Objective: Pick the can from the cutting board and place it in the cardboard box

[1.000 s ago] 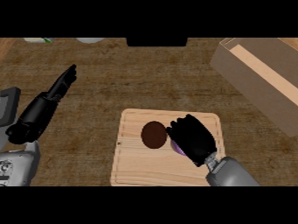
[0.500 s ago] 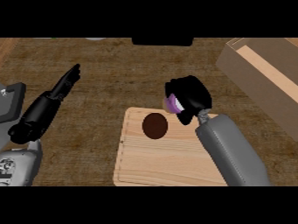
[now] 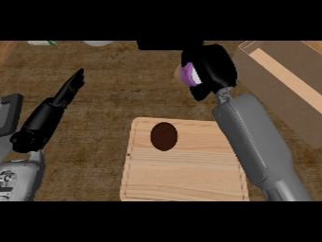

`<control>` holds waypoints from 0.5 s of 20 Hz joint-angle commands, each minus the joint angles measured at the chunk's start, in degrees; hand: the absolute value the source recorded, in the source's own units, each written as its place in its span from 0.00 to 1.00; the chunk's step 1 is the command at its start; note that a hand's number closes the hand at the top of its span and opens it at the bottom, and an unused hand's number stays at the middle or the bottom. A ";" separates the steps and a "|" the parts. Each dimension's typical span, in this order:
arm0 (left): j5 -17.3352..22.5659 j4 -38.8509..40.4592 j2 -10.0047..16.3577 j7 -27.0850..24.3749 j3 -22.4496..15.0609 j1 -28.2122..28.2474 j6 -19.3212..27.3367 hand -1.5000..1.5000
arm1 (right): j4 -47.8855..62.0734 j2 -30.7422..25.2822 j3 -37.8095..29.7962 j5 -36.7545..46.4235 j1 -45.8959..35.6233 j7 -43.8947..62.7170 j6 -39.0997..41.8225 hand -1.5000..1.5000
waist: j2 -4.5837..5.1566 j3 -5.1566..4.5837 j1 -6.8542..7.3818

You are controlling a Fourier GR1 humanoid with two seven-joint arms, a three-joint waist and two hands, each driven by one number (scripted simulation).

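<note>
Can [image 3: 188, 75], purple, hangs in the right hand [image 3: 216, 68], fingers curled round it, short of the cardboard box [image 3: 289, 94] (left hand [image 3: 52, 111] idle, fingers straight); releasing here could miss the box.

Pale grained wood cutting board [image 3: 184, 175]; matt brown cardboard box [image 3: 289, 94].
</note>
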 commanded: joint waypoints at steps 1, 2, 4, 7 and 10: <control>-0.29 -0.60 0.13 -0.96 -0.27 1.41 -0.29 0.50 | -1.24 -1.20 -7.59 -1.88 -3.18 5.75 -3.87 1.00 | -0.01 0.01 0.02; -0.95 -1.04 -0.74 1.05 -0.92 0.10 0.68 0.50 | -1.80 -0.21 -9.25 -1.93 -5.48 9.79 -3.82 1.00 | -0.09 0.02 -0.06; 0.37 -0.30 0.35 -1.61 0.55 2.42 -0.54 0.50 | -2.45 -2.50 -12.42 -3.74 -2.49 9.10 -6.39 1.00 | -0.03 0.00 -0.23; -0.72 -2.82 -0.44 1.23 -0.83 0.93 0.17 0.50 | -0.12 -5.27 -16.35 -3.00 -8.02 14.09 -6.41 1.00 | 0.04 0.01 0.22; 0.48 -1.15 -0.30 1.78 0.21 -0.47 -0.59 0.50 | 3.13 -8.23 -19.89 -4.45 -6.78 12.36 -10.20 1.00 | 0.23 0.02 0.19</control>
